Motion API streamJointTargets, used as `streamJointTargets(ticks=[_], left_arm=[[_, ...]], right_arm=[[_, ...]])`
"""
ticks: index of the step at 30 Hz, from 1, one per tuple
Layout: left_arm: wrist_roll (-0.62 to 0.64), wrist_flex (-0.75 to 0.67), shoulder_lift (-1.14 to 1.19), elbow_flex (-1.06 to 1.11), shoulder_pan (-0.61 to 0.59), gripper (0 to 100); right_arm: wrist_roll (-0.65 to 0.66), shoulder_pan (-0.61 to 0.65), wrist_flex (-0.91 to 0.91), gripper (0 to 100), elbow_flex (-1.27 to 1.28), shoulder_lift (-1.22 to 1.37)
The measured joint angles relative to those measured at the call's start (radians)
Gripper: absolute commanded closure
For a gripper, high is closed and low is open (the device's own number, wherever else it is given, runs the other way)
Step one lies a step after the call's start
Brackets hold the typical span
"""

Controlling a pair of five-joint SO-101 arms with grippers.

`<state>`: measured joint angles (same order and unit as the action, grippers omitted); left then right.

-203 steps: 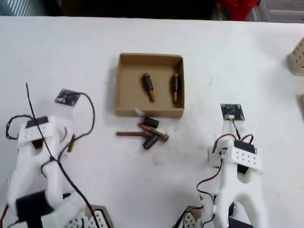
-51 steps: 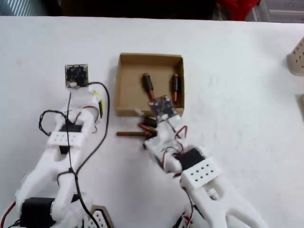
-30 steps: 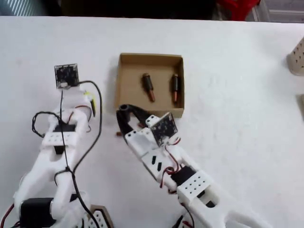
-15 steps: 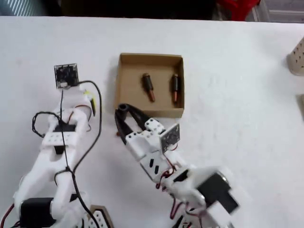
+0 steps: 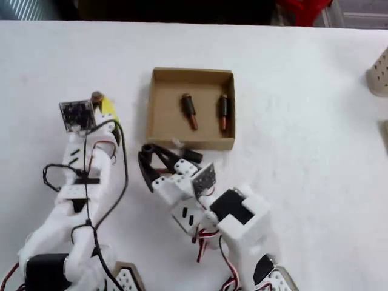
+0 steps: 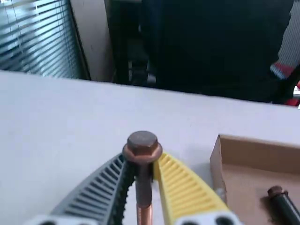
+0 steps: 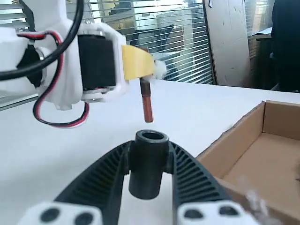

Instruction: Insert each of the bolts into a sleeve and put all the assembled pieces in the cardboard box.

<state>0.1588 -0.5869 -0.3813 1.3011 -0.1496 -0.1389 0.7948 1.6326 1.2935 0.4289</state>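
Left end effector (image 6: 141,158) pinched a bolt (image 6: 142,143) left of the cardboard box (image 5: 159,109); right end effector (image 7: 149,154) clamped a sleeve (image 7: 148,174) upright by its front-left corner; I judged the bolt tip needed centring over the bore.

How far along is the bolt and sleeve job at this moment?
Done: two assembled pieces lie in the cardboard box. In hand: the left tool grips a bolt, the right tool grips a sleeve upright, bolt not yet inserted. Left: join that pair, box it, and deal with the loose sleeve by the box front.
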Motion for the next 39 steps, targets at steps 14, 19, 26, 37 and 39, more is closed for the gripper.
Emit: streamJointTargets(ticks=[14,19,26,37,39], left_arm=[[0.000,0.117,-0.203,0.014,0.028,98],[0.002,0.443,-0.476,0.014,0.120,98],[0.002,0.807,-0.781,0.014,0.264,98],[0.034,0.847,-0.841,0.094,0.325,98],[0.084,0.847,-0.839,0.095,0.325,98]], right_arm=[[0.000,-0.002,-0.015,98.2,0.000,0.000],[0.000,-0.002,-0.015,98.2,0.000,0.000],[0.000,-0.002,-0.015,98.2,0.000,0.000],[0.000,0.002,-0.048,98.2,0.002,0.002],[0.000,0.000,-0.061,98.2,0.000,0.002]])
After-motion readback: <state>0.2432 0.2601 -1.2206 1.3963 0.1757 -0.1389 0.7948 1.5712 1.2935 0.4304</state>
